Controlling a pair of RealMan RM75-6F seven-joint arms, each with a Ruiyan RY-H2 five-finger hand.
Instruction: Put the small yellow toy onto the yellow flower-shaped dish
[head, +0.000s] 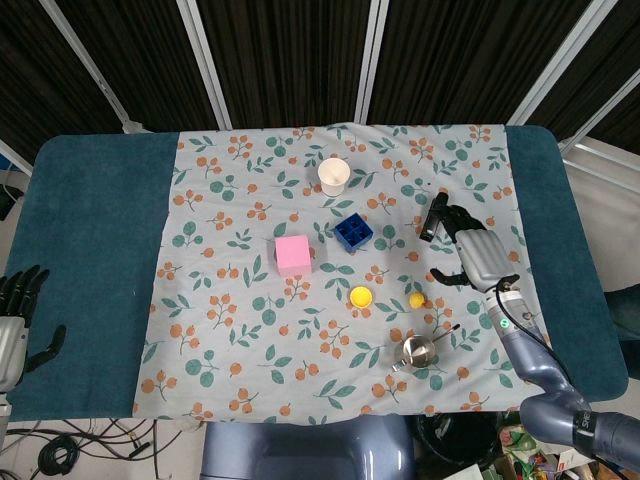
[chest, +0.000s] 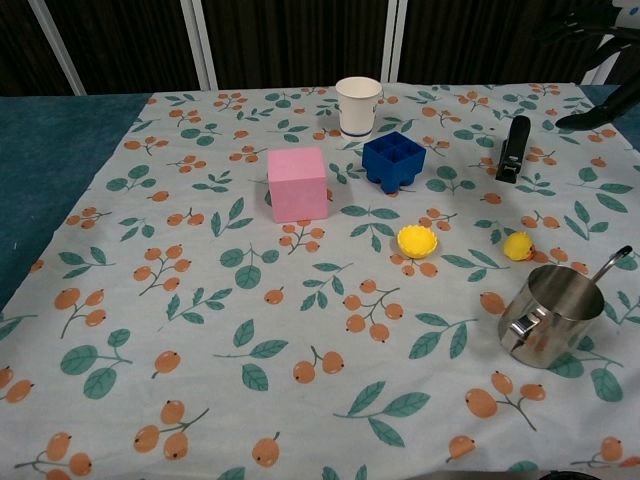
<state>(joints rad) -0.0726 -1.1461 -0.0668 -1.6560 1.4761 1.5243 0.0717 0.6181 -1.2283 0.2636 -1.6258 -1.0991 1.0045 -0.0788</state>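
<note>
The small yellow toy (head: 417, 299) (chest: 518, 246) lies on the floral cloth. The yellow flower-shaped dish (head: 360, 296) (chest: 418, 240) sits a short way to its left with nothing in it. My right hand (head: 472, 250) hovers behind and to the right of the toy, fingers spread and holding nothing. In the chest view only its dark fingers (chest: 595, 117) show at the top right edge. My left hand (head: 15, 312) hovers over the far left edge of the table, fingers apart and holding nothing, far from both objects.
A black stapler (head: 433, 217) (chest: 514, 148) lies just beside the right hand's fingertips. A steel cup (head: 415, 350) (chest: 550, 315) stands in front of the toy. A blue block (head: 354, 233), a pink cube (head: 293, 254) and a paper cup (head: 333, 176) stand further back left.
</note>
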